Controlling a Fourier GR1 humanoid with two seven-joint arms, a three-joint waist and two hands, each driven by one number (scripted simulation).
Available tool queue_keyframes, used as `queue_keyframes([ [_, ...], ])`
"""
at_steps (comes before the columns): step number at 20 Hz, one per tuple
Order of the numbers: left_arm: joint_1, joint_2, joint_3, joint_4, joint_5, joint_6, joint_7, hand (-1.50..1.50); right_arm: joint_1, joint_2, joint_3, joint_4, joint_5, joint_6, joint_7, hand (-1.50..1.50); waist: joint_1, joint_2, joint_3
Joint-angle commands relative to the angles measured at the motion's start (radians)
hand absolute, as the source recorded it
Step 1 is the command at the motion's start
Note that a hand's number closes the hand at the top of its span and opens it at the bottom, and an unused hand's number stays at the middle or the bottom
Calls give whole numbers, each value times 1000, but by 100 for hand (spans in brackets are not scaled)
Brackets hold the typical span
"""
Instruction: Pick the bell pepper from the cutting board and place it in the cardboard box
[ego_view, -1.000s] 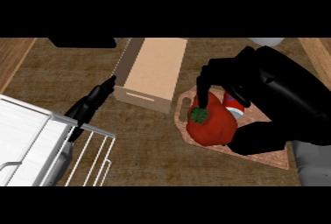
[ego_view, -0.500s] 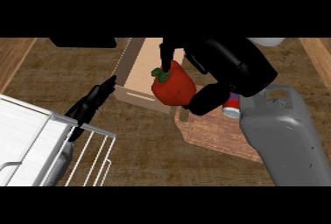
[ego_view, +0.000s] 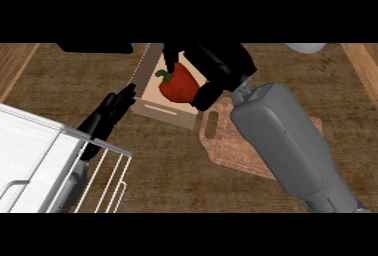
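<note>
The brown wooden counter (ego_view: 170, 170) fills the frame. At upper centre my right hand (ego_view: 218, 62) curls round the red bell pepper (ego_view: 177, 86), holding it over the open cardboard box (ego_view: 159, 111). The cutting board (ego_view: 236, 150) lies right of centre. My left hand (ego_view: 107, 117), fingers straight, sits by the box's left edge

The left robot hand (ego_view: 109, 114) and white rack (ego_view: 37, 150) crowd the cardboard box (ego_view: 164, 111) at left; counter (ego_view: 170, 172) below lies open.
</note>
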Motion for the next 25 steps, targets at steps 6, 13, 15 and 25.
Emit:
queue_keyframes([
  [6,-25,-25,-45,-30,-63,60,-14,0,-43,89,-66,354,-25,-91,-11,-150,17,-3,16],
  [13,-37,-40,-47,27,-76,80,-70,0,-55,90,-41,505,-128,-119,-112,-150,10,-5,16],
  [15,-52,-43,-57,4,-63,98,-21,0,-60,90,-107,522,-212,-137,-169,-150,18,-3,17],
  [25,8,-2,-71,-75,-47,100,-23,0,-80,42,-435,568,-548,-98,-255,-150,25,-8,18],
])
